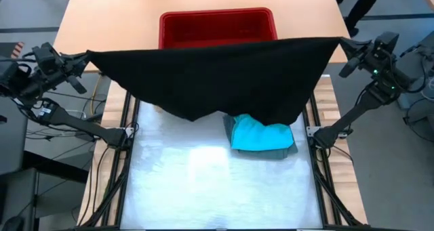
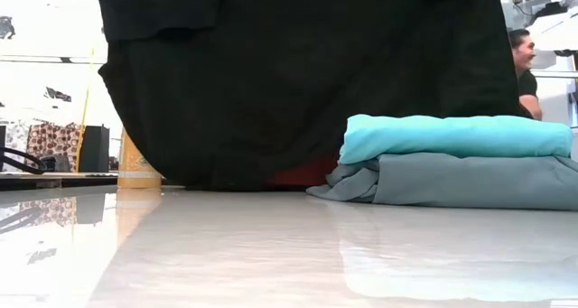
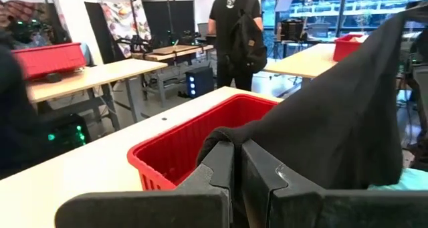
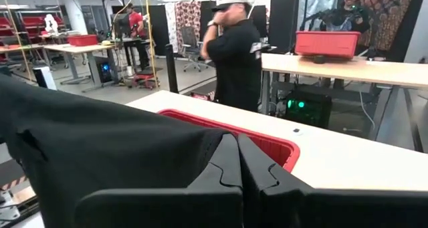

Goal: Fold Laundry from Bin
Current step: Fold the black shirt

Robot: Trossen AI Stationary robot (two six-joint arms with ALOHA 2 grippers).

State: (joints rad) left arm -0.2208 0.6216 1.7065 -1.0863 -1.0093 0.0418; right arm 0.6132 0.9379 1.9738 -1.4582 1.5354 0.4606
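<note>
Black cloth, the black shirt [image 1: 224,78], hangs stretched across the middle of the high view, hiding part of the red bin [image 1: 217,28] at the top centre. The left gripper [image 1: 87,57] pinches one corner at the left edge, fingers squeezed tight on it. The right gripper [image 1: 344,47] pinches the other corner at the right, tight too. A turquoise shirt [image 1: 261,135] sits folded on a grey-green shirt [image 2: 470,182] lower down, right of centre. To do this well, I think both arms should go down together, slow and level, so the shirt lands flat on the white mat [image 1: 203,183], beside the pile.
</note>
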